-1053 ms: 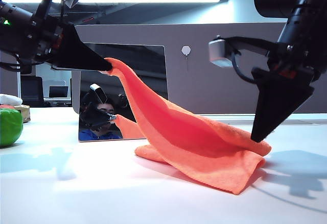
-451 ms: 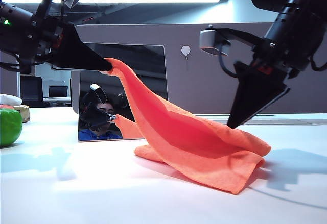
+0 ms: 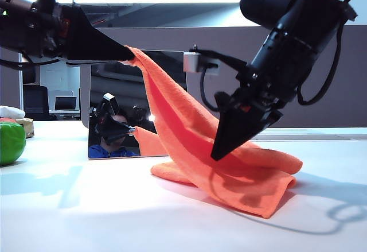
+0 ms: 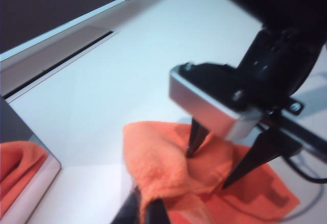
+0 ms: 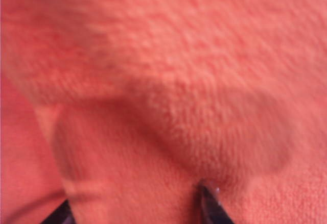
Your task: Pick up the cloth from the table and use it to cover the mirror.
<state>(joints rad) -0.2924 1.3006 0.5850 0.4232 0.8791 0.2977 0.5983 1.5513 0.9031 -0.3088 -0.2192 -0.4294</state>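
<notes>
Left gripper (image 3: 127,53) pinches the cloth (image 3: 229,160) up by the mirror (image 3: 123,105); right gripper (image 3: 217,155) is part open over it.

You lose the mirror's (image 3: 114,100) right part behind the cloth (image 3: 229,166), right gripper's (image 5: 138,208) fingertips cropped in its blurred wrist view, left gripper (image 4: 145,211) cropped too.

From where I stand, no lettering, label, brand mark or number can be read on anything here, in any of the three views.
</notes>
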